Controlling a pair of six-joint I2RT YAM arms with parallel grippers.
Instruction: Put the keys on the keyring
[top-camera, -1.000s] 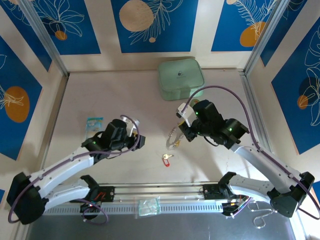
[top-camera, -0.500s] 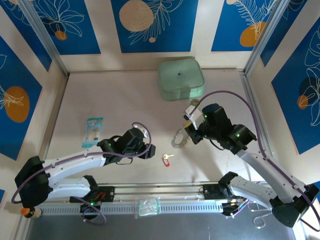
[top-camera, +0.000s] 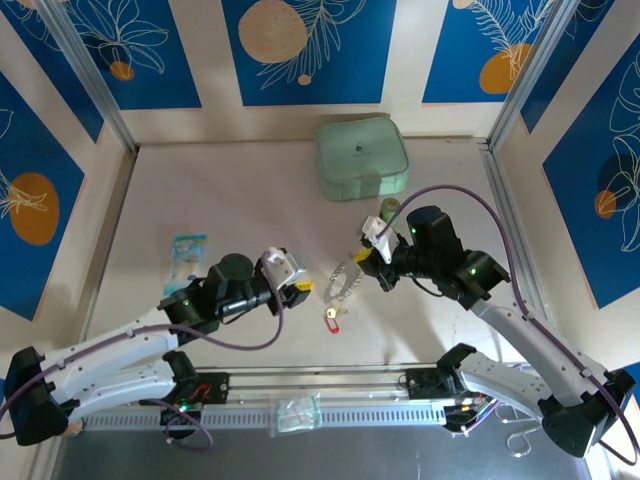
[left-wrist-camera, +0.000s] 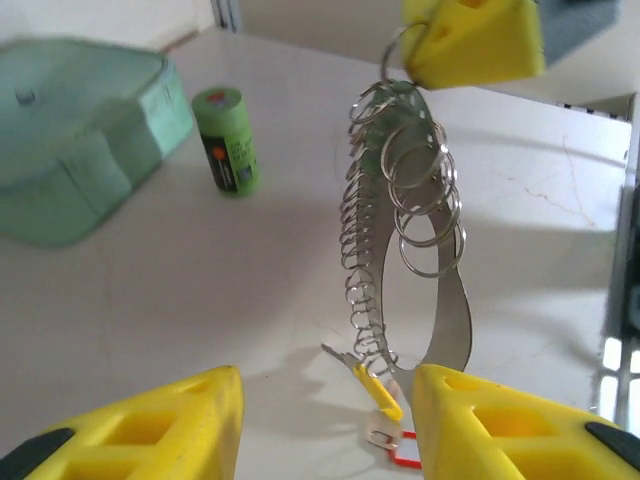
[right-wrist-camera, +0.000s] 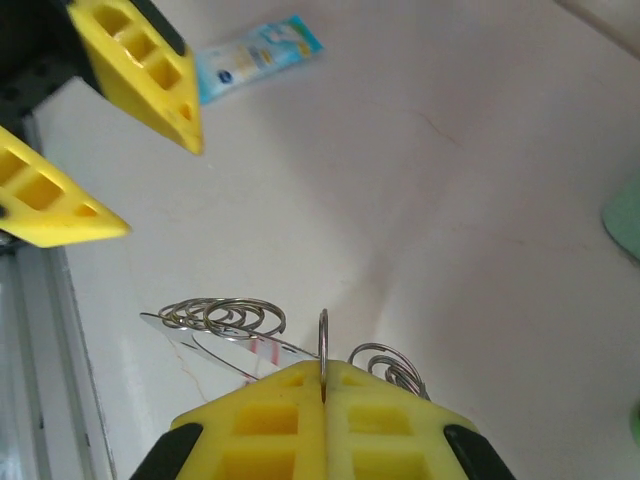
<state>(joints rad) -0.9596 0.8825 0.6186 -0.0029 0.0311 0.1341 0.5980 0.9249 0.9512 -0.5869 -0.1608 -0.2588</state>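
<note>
**Left arm swings in beside the hanging keyring**

Nearest the arm bases, we see the red key (top-camera: 333, 313) flat on the table (top-camera: 230, 200), in the same spot as a second ago. Just behind it, the yellow key (left-wrist-camera: 379, 391) sits below the keyring (left-wrist-camera: 402, 205). We cannot tell whether it is hooked on a link or not.

The left pincer (top-camera: 297, 281) is released, with its yellow fingers spread and nothing between them. A second ago it was a little farther to the left. It has since shifted a little and now points at the keyring from just beside it, without touching it.

The right pincer (right-wrist-camera: 322, 385) is clenched on the keyring, nipping one small link at the top of the loop. The loop hangs roughly upright with its lower end in the air above the table, near the two keys. Over the last second this arm has carried the keyring a little nearer and to the left.

That move has uncovered the green cylinder (top-camera: 390, 208), which stands upright beyond the right pincer. Farthest back, the pale green case (top-camera: 362, 158) has not moved.
</note>
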